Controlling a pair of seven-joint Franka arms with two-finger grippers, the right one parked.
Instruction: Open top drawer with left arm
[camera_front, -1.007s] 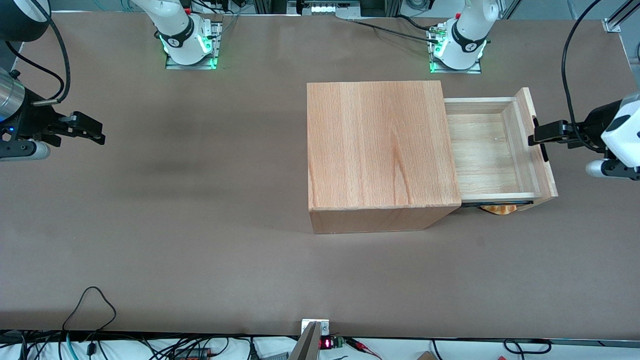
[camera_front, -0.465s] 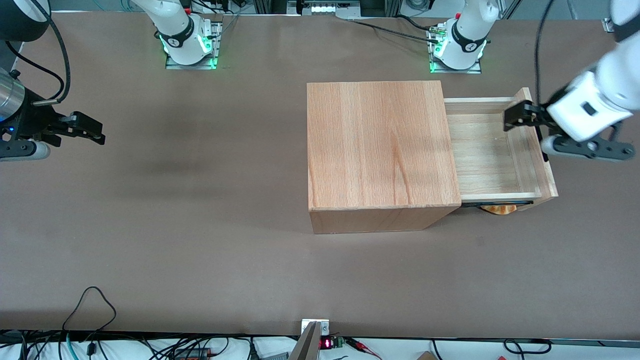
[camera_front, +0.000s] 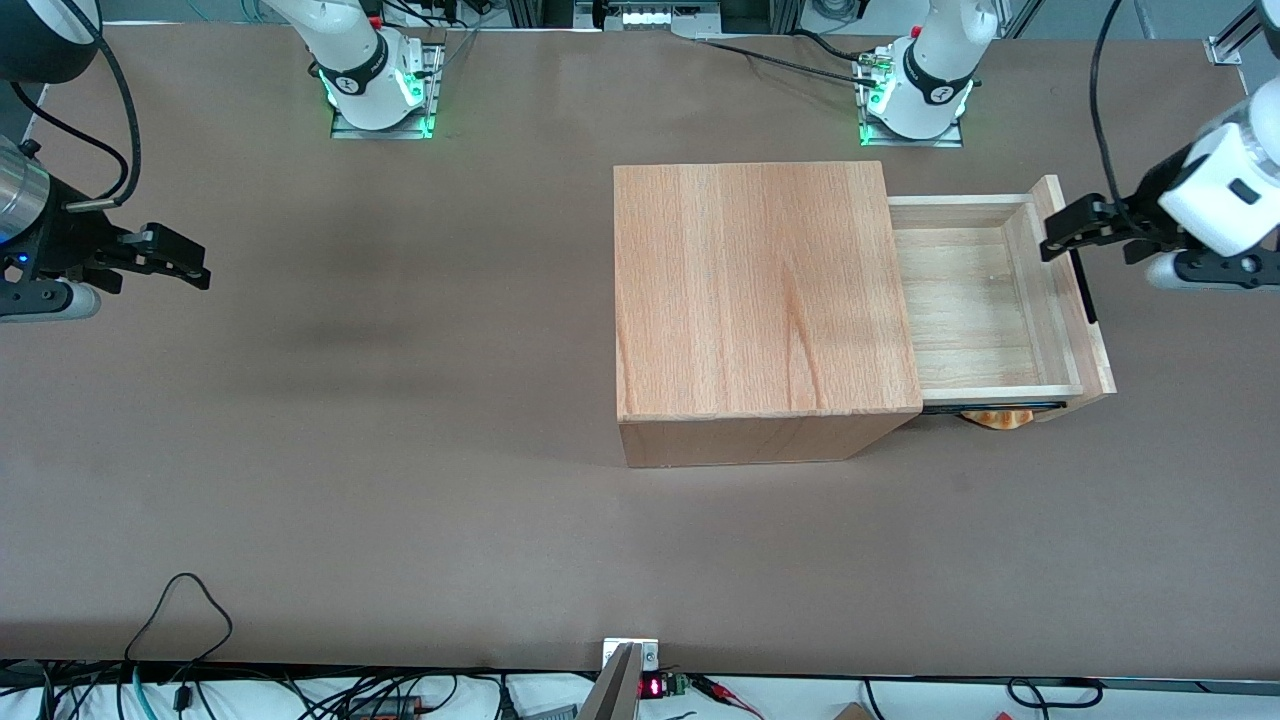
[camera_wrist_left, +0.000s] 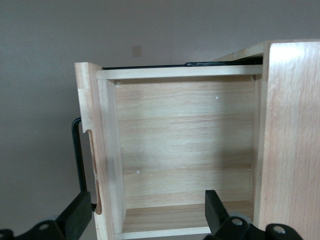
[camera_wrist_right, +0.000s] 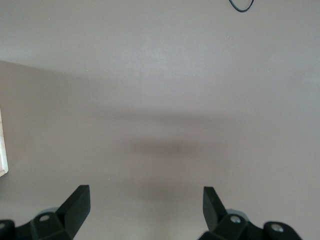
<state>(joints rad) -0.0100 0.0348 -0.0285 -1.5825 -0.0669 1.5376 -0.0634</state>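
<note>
The top drawer (camera_front: 985, 300) stands pulled out of the wooden cabinet (camera_front: 760, 290) toward the working arm's end of the table, its pale plank floor bare. The long black bar handle (camera_front: 1086, 290) runs along its front panel. The left arm (camera_front: 1215, 195) holds its gripper (camera_front: 1055, 235) above the end of the front panel farther from the front camera, touching nothing. In the left wrist view the gripper (camera_wrist_left: 147, 215) is open and empty; one finger (camera_wrist_left: 80, 215) is on the handle (camera_wrist_left: 76, 150) side of the panel, the other over the drawer floor (camera_wrist_left: 185, 145).
A tan-orange object (camera_front: 996, 418) peeks out under the open drawer at its edge nearer the front camera. The cabinet top (camera_wrist_left: 292, 140) also shows in the left wrist view. Arm bases (camera_front: 915, 95) stand at the table edge farthest from the camera; cables (camera_front: 180, 600) lie near the front edge.
The gripper moved over the drawer, then drew back toward the working arm's end and farther from the front camera. The drawer has not moved.
</note>
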